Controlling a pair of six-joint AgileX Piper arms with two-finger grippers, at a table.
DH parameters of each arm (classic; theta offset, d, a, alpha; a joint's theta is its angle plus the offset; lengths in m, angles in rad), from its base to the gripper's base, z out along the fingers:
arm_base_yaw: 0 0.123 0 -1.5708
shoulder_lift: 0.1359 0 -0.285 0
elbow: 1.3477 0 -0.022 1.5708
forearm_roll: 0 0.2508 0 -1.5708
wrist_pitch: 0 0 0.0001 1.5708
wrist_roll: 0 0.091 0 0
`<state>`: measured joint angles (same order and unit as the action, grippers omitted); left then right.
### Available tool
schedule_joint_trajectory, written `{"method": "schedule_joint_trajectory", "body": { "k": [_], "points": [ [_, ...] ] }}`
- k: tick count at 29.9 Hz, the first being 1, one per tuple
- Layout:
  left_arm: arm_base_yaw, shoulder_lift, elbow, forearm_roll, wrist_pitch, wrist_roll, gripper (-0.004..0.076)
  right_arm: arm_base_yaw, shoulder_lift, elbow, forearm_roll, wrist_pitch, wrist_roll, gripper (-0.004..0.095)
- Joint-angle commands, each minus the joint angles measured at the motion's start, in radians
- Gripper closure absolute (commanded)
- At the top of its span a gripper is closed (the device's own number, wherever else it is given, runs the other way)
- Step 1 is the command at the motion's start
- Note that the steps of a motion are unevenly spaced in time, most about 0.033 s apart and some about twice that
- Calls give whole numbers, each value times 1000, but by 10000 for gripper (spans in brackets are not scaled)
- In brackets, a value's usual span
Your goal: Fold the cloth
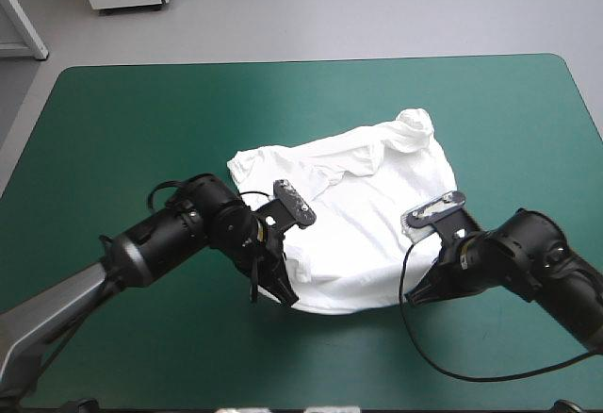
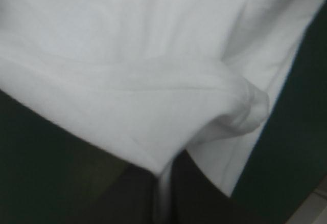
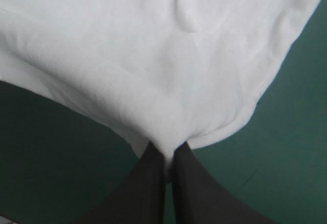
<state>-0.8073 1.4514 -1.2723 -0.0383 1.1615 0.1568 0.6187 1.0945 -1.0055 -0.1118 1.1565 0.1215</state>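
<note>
Our left end effector [image 1: 270, 286] and right end effector [image 1: 421, 292] are both clenched on the near hem of the T-shirt [image 1: 367, 196], which lies mid-bench [image 1: 141, 121], stretching ahead toward the far edge.

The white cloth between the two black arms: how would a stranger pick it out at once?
Look at the wide table with the teal-green cover. Near its middle lies a white short-sleeved T-shirt, loosely spread and rumpled. It is the only white thing on the cover, its near edge pinched by the left gripper and the right gripper.
</note>
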Motion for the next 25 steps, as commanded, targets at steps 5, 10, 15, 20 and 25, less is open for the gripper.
{"method": "schedule_joint_trajectory", "body": {
  "k": [5, 10, 15, 20, 25],
  "points": [
    [-6, -146, -279, 72, 127, -49, 734, 2, -68, -346, -87, 90, 7, 921],
    [-6, -165, -529, 106, 127, -52, 734, 2, -65, -587, -149, 90, 7, 921],
    [-6, -165, -774, 166, 127, -33, 734, 2, -65, -792, -189, 73, 7, 921],
    [-6, -157, -966, 222, 125, -31, 734, 2, -65, -929, -215, 1, 7, 921],
    [-6, -149, -1109, 268, 50, -31, 734, 2, -65, -1007, -217, -125, 8, 921]
  ]
}}
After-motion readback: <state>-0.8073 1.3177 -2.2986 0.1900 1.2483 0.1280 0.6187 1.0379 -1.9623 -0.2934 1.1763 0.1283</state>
